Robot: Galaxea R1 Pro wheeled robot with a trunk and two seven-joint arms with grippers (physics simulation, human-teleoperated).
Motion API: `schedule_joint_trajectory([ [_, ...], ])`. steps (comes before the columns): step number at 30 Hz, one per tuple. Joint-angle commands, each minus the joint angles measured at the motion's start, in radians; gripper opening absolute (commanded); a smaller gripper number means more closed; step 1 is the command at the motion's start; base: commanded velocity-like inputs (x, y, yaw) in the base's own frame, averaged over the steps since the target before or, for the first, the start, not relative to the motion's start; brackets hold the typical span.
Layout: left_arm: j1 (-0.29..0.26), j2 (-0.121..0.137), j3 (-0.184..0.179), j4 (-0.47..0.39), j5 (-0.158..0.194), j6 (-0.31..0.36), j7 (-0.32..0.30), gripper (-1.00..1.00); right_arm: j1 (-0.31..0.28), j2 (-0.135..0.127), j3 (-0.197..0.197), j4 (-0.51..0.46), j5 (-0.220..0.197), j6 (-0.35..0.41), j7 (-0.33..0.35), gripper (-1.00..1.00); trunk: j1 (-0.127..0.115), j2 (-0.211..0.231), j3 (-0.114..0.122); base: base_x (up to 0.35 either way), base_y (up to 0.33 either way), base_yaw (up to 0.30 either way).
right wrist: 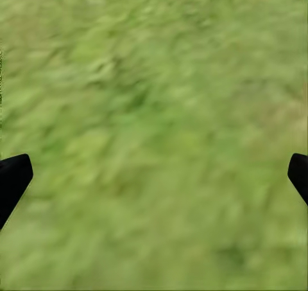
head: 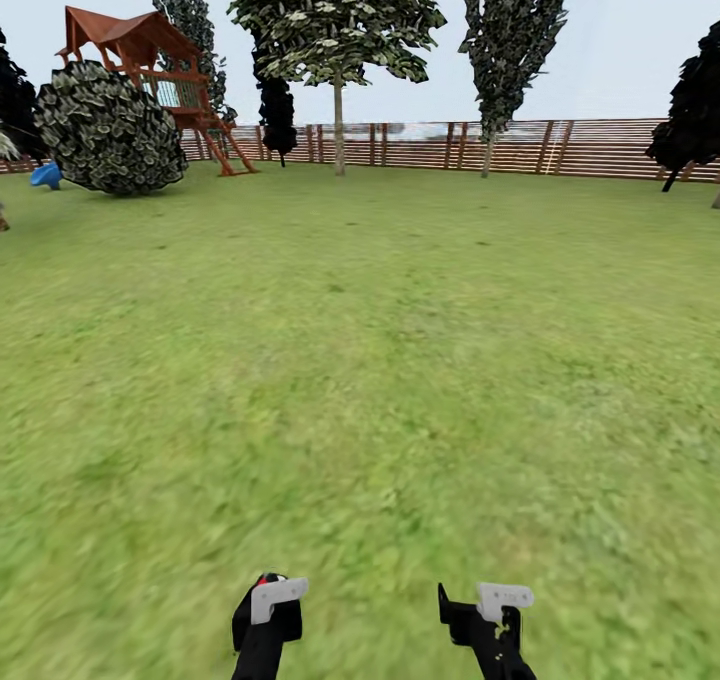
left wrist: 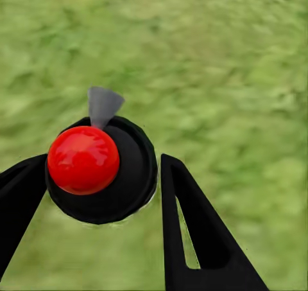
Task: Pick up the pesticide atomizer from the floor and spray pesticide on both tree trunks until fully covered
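pesticide atomizer [left wrist: 101, 169] (red-capped) seemingly between left gripper [left wrist: 96, 194] fingers

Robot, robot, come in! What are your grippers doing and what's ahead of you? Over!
Left gripper shut on pesticide atomizer. Right gripper open over lawn. Trees far ahead by the fence.

Both arms are matte black; the left gripper [head: 268, 608] and right gripper [head: 487, 605] carry flat grey-white finger plates.
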Motion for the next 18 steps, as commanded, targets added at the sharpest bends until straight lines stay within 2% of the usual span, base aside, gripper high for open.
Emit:
schedule_joint_trajectory([
  [1,-0.001,0.002,-0.005,-0.001,0.010,-0.007,0.006,-1.00,0.000,0.000,0.003,-0.001,0.002,0.007,-0.006,1.00,0.000,0.000,-0.001,0.335,0.000,0.000],
  [18,-0.002,0.002,-0.004,0.001,0.009,-0.006,0.006,-1.00,0.000,-0.002,0.008,0.010,0.003,0.006,-0.006,1.00,0.000,0.000,-0.001,0.335,0.000,0.000],
])
